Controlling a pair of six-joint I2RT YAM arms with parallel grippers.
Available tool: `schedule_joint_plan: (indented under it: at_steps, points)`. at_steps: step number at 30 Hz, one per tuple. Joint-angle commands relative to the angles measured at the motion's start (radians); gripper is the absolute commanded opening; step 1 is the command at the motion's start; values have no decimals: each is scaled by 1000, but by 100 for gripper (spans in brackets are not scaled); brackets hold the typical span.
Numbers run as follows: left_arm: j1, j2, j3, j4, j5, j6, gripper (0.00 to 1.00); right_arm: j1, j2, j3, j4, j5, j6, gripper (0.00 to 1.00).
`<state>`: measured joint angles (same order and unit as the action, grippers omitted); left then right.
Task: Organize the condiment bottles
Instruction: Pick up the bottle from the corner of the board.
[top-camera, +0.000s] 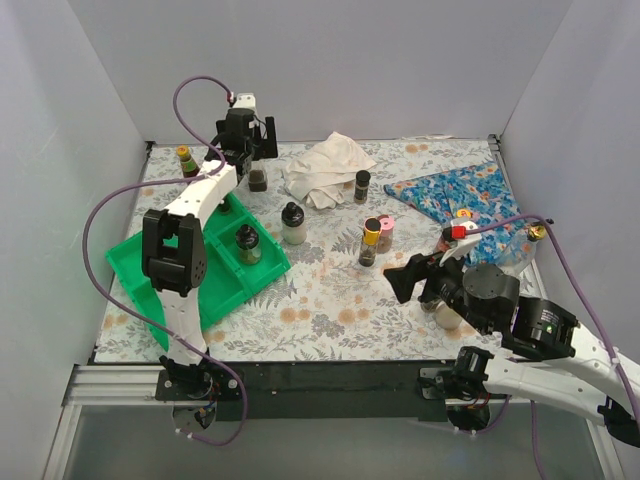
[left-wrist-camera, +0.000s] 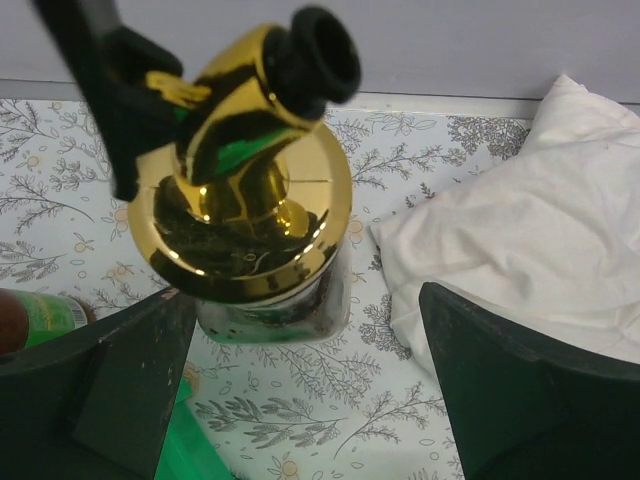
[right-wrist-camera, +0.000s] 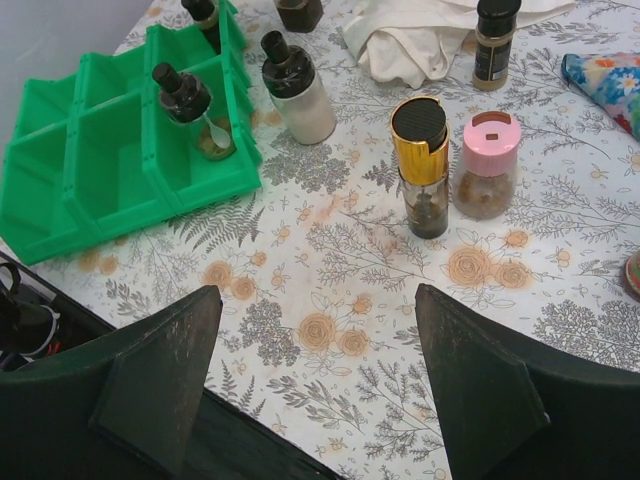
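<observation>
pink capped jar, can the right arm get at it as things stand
Probably yes. The right fingers stand open, aimed roughly toward the pink-capped jar, with only bare table between. The gold-capped bottle stands close beside it, so a finger might nudge that on the way in.

You'll see the gold-lidded jar (left-wrist-camera: 250, 200), centre of your left wrist view, has a mirror-glossy metallic lid over clear glass. To its right, the white cloth (left-wrist-camera: 520, 230) is soft, matt and creased. In your right wrist view, the green tray (right-wrist-camera: 110, 170) at upper left is smooth plastic, and the pink-capped jar (right-wrist-camera: 487, 165) has a matt plastic cap.
</observation>
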<state>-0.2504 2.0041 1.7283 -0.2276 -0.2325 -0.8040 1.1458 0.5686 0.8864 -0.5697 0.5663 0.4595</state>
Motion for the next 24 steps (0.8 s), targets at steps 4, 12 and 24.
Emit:
schedule_joint_plan:
  at_steps: [4,12,24]
  points:
    - [10,25,48,45,-25,51,90,3,-33,-9,59,38,-16,87]
    - [16,62,99,60,-22,75,79,5,-29,-17,59,43,-16,87]
    - [14,47,113,66,2,76,23,5,-29,-24,60,49,-1,87]
